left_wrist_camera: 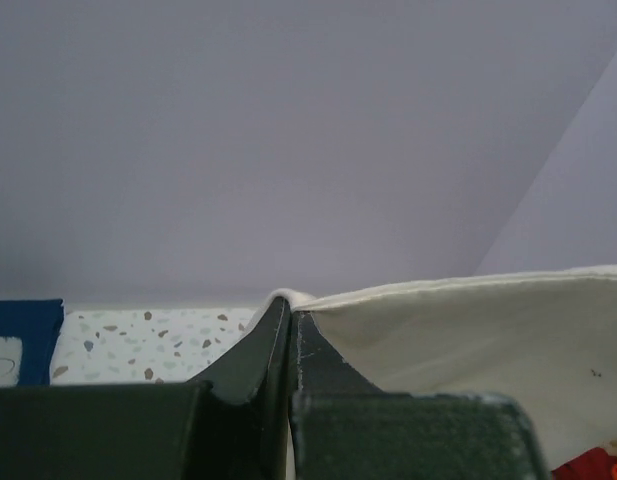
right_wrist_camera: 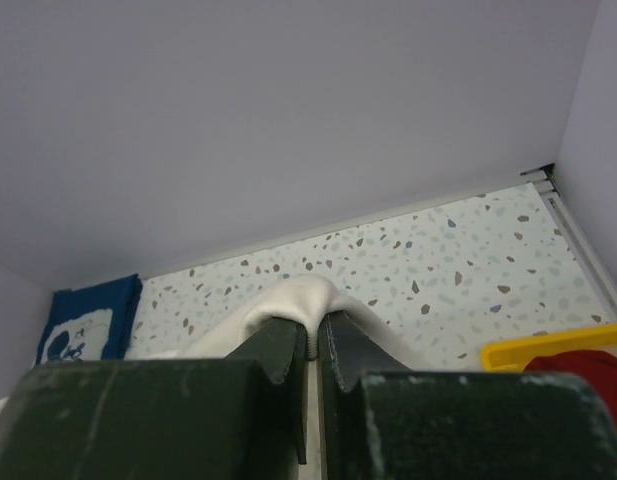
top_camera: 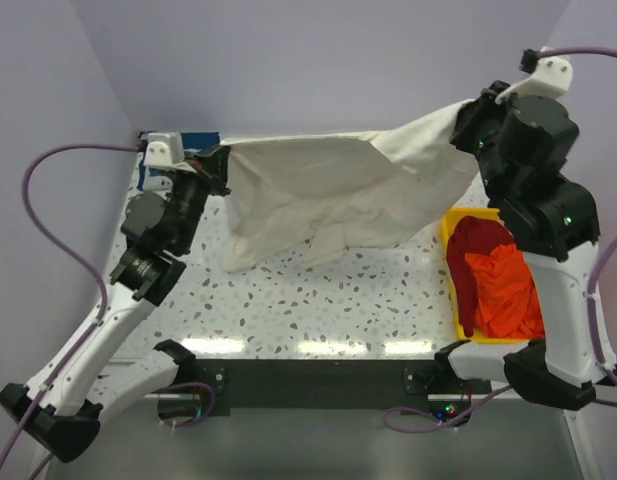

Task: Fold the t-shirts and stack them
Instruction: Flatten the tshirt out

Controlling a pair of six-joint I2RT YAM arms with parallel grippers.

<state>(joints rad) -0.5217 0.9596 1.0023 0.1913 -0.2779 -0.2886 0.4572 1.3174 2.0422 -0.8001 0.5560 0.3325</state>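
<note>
Cream t-shirt [top_camera: 318, 190] soft, creased, sagging between left hand [top_camera: 222, 162], right hand [top_camera: 469, 112].

Cream t-shirt [top_camera: 318, 195] hangs stretched along the table's [top_camera: 318, 310] back edge, hem dragging. Navy one [right_wrist_camera: 88, 320] lies flat in the back-left corner, orange-red one [top_camera: 498, 285] crumpled at the right edge.

The held shirt [top_camera: 328, 190] is hanging between left gripper [left_wrist_camera: 291, 315] and right gripper [right_wrist_camera: 316, 335]. Below the right one a bin [right_wrist_camera: 528, 350] is holding a second shirt [top_camera: 493, 275]; a third shirt [right_wrist_camera: 88, 320] is lying beside the left.
</note>
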